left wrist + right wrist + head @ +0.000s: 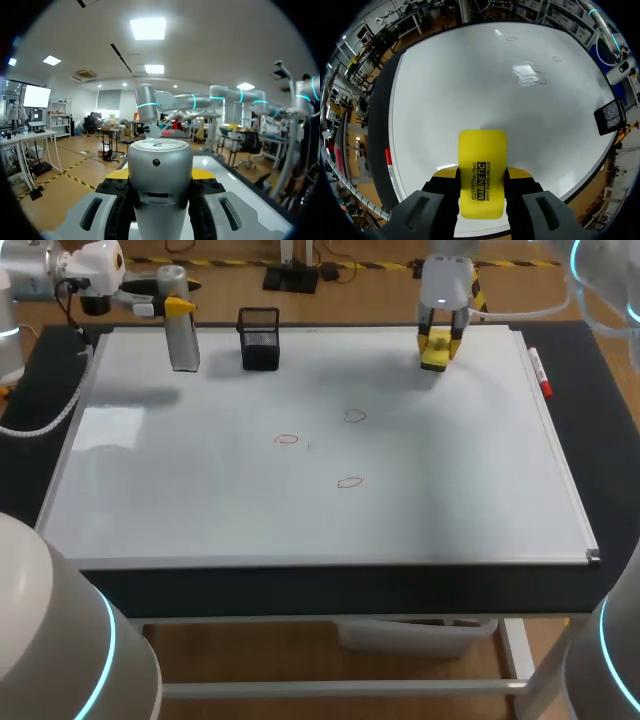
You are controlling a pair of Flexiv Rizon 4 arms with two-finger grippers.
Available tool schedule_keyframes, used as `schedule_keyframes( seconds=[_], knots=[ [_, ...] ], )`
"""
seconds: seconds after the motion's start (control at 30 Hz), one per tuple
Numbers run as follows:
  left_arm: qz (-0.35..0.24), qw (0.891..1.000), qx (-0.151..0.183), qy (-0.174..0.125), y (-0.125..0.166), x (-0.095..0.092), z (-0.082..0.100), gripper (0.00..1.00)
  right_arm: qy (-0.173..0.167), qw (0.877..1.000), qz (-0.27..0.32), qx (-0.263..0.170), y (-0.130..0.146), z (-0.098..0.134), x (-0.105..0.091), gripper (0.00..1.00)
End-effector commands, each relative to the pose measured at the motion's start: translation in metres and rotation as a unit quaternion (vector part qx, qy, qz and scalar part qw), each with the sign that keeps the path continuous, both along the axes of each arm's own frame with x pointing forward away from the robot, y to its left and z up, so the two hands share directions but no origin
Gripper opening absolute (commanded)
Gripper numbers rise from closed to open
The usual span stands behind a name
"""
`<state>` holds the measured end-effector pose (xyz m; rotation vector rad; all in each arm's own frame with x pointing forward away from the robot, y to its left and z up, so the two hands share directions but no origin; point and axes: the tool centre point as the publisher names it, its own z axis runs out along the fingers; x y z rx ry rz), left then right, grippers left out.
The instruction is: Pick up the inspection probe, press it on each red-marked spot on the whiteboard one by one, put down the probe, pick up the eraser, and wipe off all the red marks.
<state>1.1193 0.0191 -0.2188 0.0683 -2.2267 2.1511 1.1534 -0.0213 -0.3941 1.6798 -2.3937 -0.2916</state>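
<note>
Left gripper pinches silver cylindrical probe near white whiteboard's far-left corner; right gripper pinches yellow block eraser.

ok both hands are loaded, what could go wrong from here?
1. The probe in the left hand is close to the mesh pen cup; a swing inward could knock it.
2. The right hand holds the eraser; wiping early might clear the red marks unprobed.
3. The marks are faint; one may be missed.
</note>
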Motion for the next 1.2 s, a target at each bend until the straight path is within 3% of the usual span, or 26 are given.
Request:
schedule_keyframes(
  seconds=[0.03,0.63,1.2],
  knots=[
    [0.004,1.000,0.002,-0.001,-0.002,-0.003,0.002,0.00,-0.121,0.992,-0.002,-0.038,-0.007,0.026,-0.069,0.00],
    [0.004,1.000,0.002,-0.001,-0.002,-0.003,0.002,0.00,-0.150,0.983,-0.065,-0.085,-0.051,0.029,-0.142,0.00],
    [0.004,1.000,0.002,-0.001,-0.002,-0.003,0.002,0.00,-0.164,0.975,-0.098,-0.111,-0.068,0.025,-0.172,0.00]
  ],
)
